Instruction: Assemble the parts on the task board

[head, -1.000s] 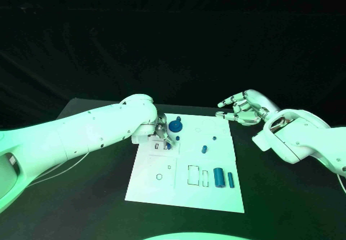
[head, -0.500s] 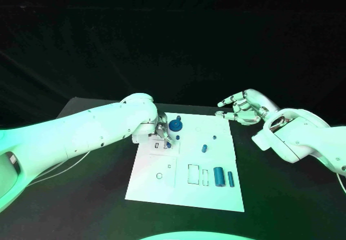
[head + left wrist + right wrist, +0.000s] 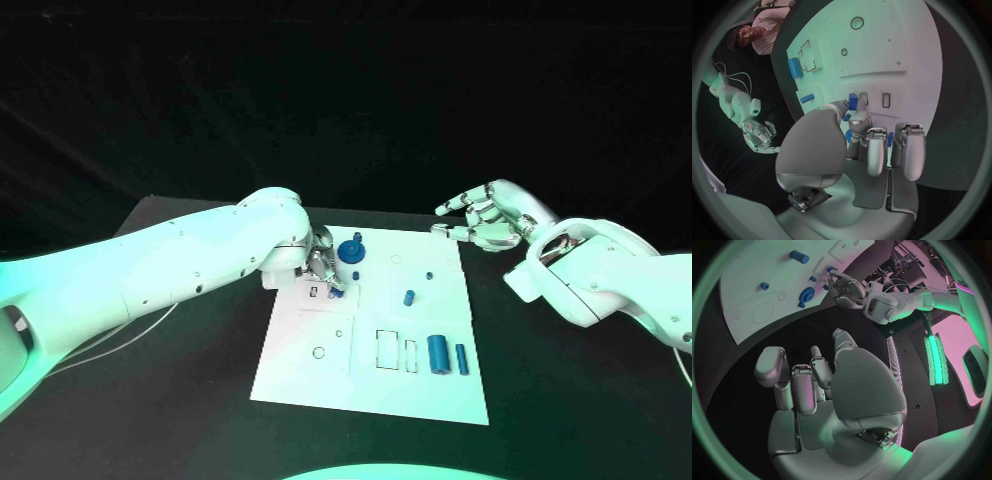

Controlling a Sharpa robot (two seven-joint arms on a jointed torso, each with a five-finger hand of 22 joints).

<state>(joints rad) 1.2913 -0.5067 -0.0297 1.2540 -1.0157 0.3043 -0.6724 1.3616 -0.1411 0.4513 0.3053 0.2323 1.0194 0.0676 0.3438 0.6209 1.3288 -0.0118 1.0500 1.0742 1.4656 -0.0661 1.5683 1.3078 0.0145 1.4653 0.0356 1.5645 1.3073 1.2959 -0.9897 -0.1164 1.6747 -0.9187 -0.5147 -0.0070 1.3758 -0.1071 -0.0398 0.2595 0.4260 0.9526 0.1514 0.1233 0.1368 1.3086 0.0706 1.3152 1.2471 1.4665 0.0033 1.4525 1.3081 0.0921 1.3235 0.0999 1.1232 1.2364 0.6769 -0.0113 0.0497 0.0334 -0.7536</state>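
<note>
I see a black table (image 3: pixel 173 400), dark backdrop behind, white board (image 3: pixel 375 380) mid-table. I count two blue cylinders (image 3: pixel 447 356) near its front right, one gear (image 3: pixel 352 252) at the back. Left hand (image 3: pixel 320 272) pinches a small blue part (image 3: pixel 852 100) on the board. Right hand (image 3: pixel 483 218) hovers off the board's far right corner, fingers loosely curled, holding nothing.

Setting reads as a robotics lab or test cell. A black table (image 3: pixel 159 400) fills the lower half of the head view, with black drape behind it across the whole upper half. At centre frame lies a white task board (image 3: pixel 368 385) marked with outlined slots. A thin cable (image 3: pixel 123 345) trails over the table at lower left. The right wrist view shows green light strips (image 3: pixel 934 357) at the right of the circle, beside rack-like equipment.
</note>
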